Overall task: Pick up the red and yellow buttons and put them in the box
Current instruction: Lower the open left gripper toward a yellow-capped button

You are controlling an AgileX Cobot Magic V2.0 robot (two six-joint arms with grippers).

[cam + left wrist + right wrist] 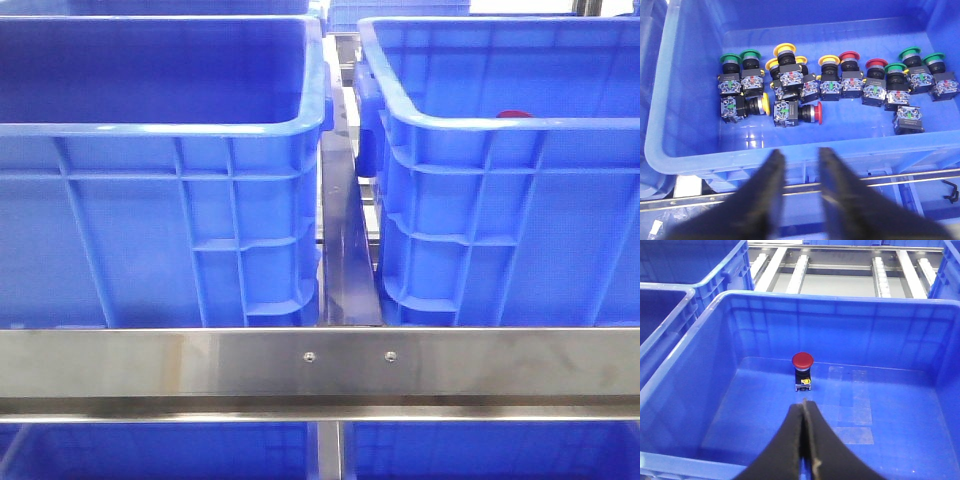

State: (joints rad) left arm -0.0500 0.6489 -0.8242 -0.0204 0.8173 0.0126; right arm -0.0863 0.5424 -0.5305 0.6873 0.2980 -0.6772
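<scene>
Left gripper [799, 165] spread, empty, hovering over supply crate [700, 145], lined up to pick from button pile [790, 82]; right gripper [804, 432] pressed together, empty, above box [700, 340]; red button [802, 369] upright on box floor, yellow one not yet there

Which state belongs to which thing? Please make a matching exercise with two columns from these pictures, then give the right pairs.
Things:
1. left hand
2. right hand
3. red button alone in the box
4. red button nearest the left hand

States:
A. lies on its side among many other buttons
B. fingers apart, holding nothing
C. stands upright, cap on top
D. fingers pressed together, holding nothing

Right pairs: 1-B, 2-D, 3-C, 4-A
</scene>
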